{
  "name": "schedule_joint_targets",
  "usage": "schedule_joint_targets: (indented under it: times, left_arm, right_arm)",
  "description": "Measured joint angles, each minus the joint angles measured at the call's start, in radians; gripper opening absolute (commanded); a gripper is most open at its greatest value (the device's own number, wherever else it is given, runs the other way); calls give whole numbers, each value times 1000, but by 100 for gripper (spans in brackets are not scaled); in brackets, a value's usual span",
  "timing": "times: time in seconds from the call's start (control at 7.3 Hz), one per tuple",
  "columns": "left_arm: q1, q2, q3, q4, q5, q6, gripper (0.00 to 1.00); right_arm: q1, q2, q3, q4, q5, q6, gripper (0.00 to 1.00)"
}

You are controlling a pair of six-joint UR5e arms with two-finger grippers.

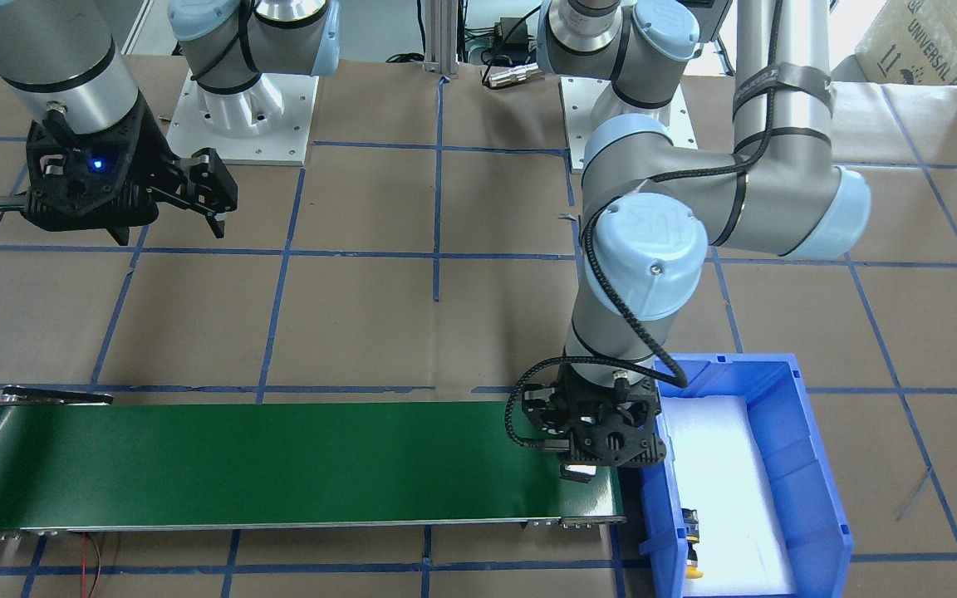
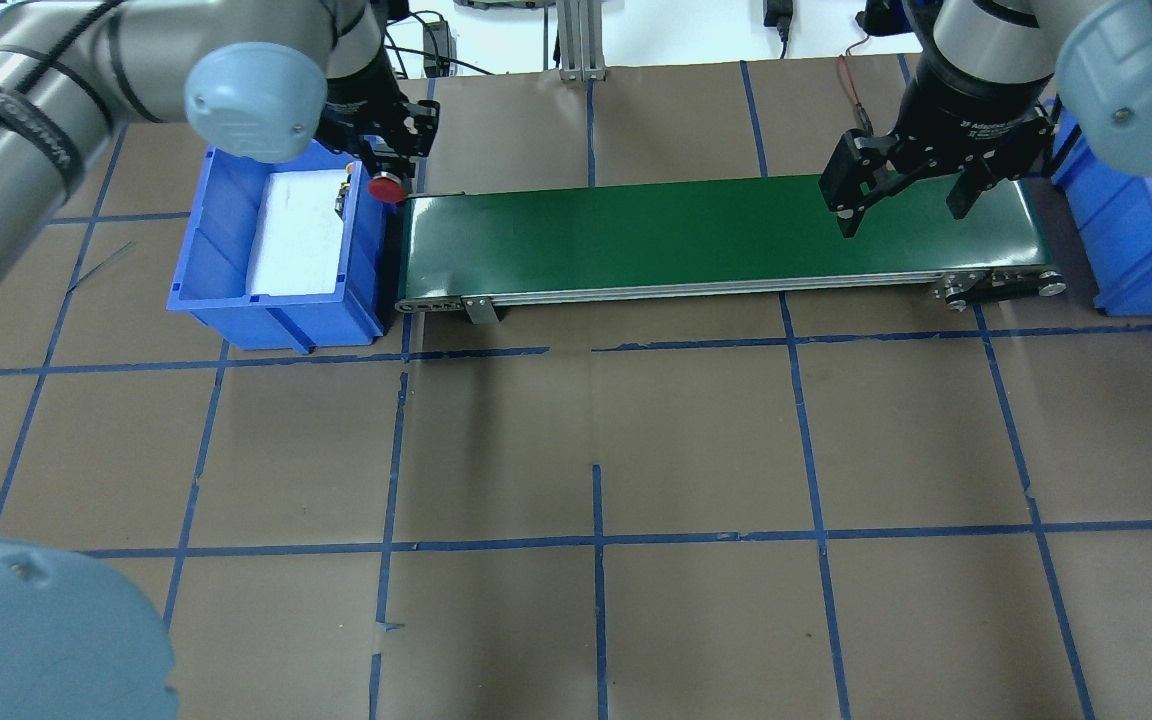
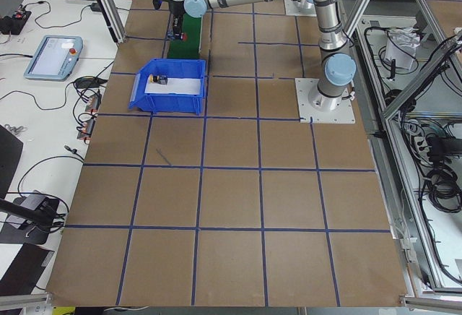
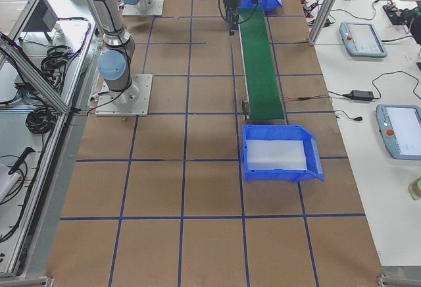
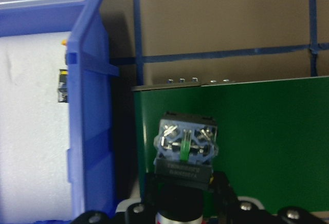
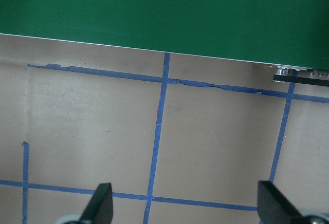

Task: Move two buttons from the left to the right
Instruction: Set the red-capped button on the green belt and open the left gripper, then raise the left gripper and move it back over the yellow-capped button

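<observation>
Red button [image 2: 387,187] is gripped by the left hand [image 2: 394,158] just above the belt [image 2: 716,230]; yellow button [image 1: 692,540], beside it, is not yet picked; right hand [image 2: 903,208] is spread empty.

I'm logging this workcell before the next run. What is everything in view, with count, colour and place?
red button: one, red cap, held over the belt's left end
yellow button: one, yellow cap, lying in the left bin
left bin: one, blue, white-lined, at the belt's left end
right bin: one, blue, white-lined, at the belt's right end, no button in it
conveyor belt: one, green, nothing lying on it
table: one, brown with a blue tape grid
teach pendants: two, grey, on the side bench
left gripper: one, black, shut on the red button
right gripper: one, black, open and empty, raised near the belt's right end
</observation>
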Motion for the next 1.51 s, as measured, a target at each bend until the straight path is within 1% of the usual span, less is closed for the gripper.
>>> schedule_joint_targets:
  times: [0.14,0.27,0.41,0.96,1.1,1.37,1.51]
  left_arm:
    - [-19,-14,-2,6,-1,-32,37]
    - [-30,-19,-3,8,-2,-49,50]
    - [-35,-24,-2,9,-3,-55,99]
    - [-7,-26,13,9,-2,-40,100]
    - [28,-20,25,8,-4,-13,100]
    - [142,-17,76,3,-10,139,100]
    - [201,-24,96,0,-29,207,100]
  right_arm:
    - [0,0,0,0,0,0,100]
    - [0,1,0,0,0,0,100]
    - [0,1,1,0,0,-1,100]
    - [0,2,2,0,0,-2,100]
    - [0,2,2,0,0,-2,100]
    - [0,2,2,0,0,-2,100]
    - [0,2,2,0,0,-2,100]
